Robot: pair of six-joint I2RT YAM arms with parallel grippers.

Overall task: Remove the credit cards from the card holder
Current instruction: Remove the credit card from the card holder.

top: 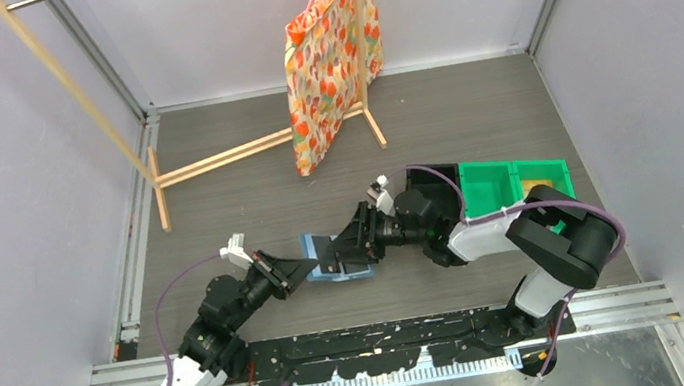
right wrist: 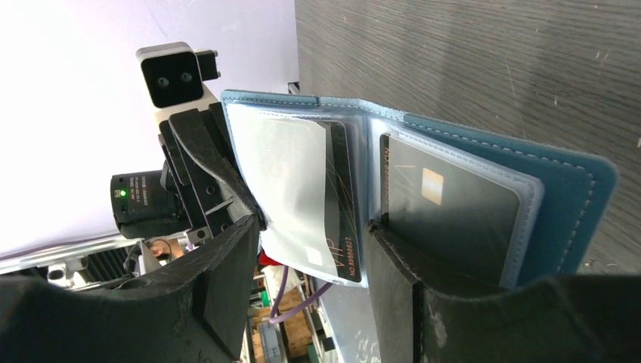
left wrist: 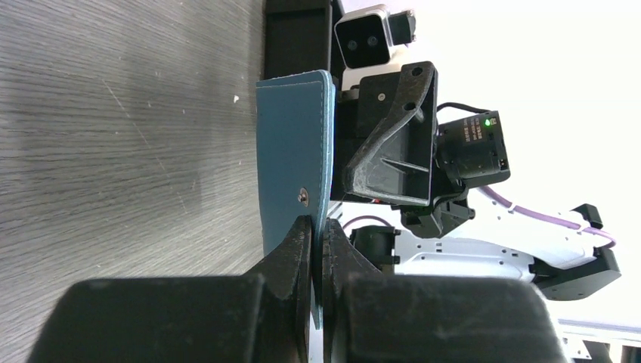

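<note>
Card holder [right wrist: 582,189] spread open at mid-table [top: 467,105] between the arms. Left gripper [left wrist: 317,227] clenched on its teal cover; right gripper [right wrist: 311,227] released, fingers straddling a sleeve leaf, contact unclear. Credit cards [right wrist: 453,219] sit sleeved inside

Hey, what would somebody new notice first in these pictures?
The teal wallet at mid-table, held spread open: the left claw pinches its cover, the right claw stands open at the dark cards inside. Next, the bright orange patterned bag hanging from a wooden rack at the back, and a green bin on the right.
</note>
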